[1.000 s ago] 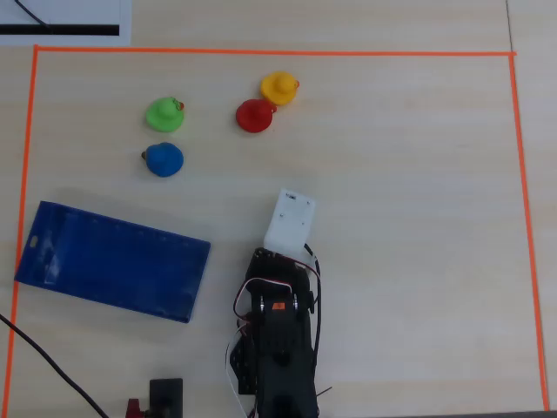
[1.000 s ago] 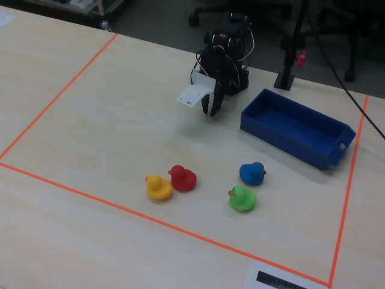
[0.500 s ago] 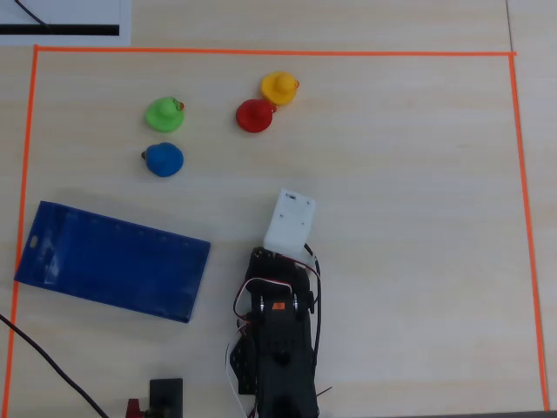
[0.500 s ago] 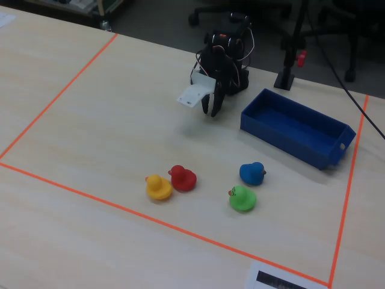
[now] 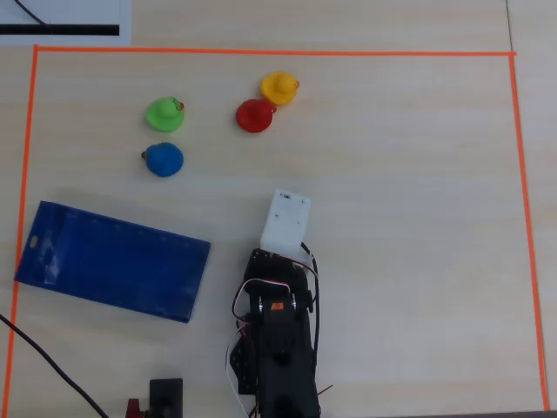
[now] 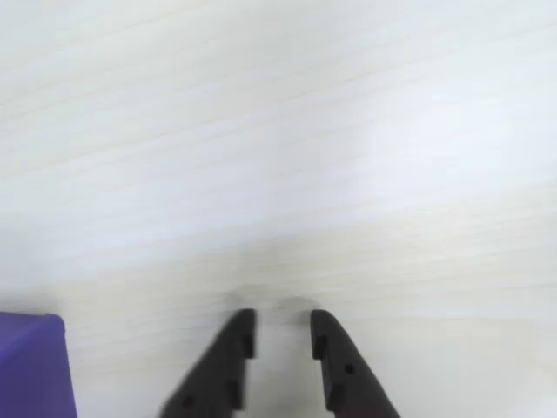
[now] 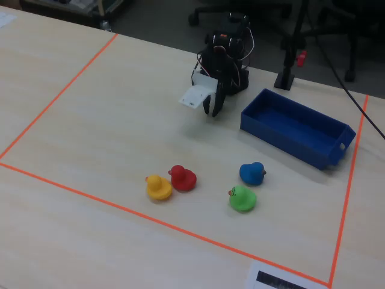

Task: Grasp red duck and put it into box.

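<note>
The red duck [image 5: 254, 116] [image 7: 182, 179] sits on the table touching a yellow duck, far from my arm. My gripper [image 7: 210, 112] [image 6: 280, 334] hangs low over bare wood near the arm's base, open a little with nothing between its black fingers. In the overhead view the fingers are hidden under the white wrist part [image 5: 285, 219]. The dark blue box [image 5: 113, 259] [image 7: 283, 142] lies empty beside the arm; one corner [image 6: 30, 366] shows at the lower left of the wrist view. No duck appears in the wrist view.
A yellow duck [image 5: 278, 87], a green duck [image 5: 164, 114] and a blue duck [image 5: 164, 159] stand near the red one. Orange tape [image 5: 270, 53] frames the work area. A black stand [image 7: 286, 77] with cables is behind the box.
The wrist has barely moved. The ducks and the box have not moved.
</note>
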`<action>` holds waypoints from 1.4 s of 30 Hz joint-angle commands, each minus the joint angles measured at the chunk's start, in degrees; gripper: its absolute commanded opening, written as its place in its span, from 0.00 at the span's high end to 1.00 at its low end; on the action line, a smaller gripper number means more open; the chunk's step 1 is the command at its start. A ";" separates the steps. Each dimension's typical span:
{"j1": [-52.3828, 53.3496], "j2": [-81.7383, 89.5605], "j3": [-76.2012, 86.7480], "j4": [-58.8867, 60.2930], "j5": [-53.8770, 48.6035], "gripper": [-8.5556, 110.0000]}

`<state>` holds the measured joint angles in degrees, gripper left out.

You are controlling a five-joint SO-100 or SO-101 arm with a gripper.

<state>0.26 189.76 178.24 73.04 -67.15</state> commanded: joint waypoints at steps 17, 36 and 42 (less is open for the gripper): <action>7.47 -76.55 -60.82 -21.71 1.76 0.63; 3.60 -106.88 -86.92 -27.86 7.03 0.60; 3.60 -112.24 -91.85 -29.00 6.94 0.61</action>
<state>4.13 77.78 89.91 46.05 -60.38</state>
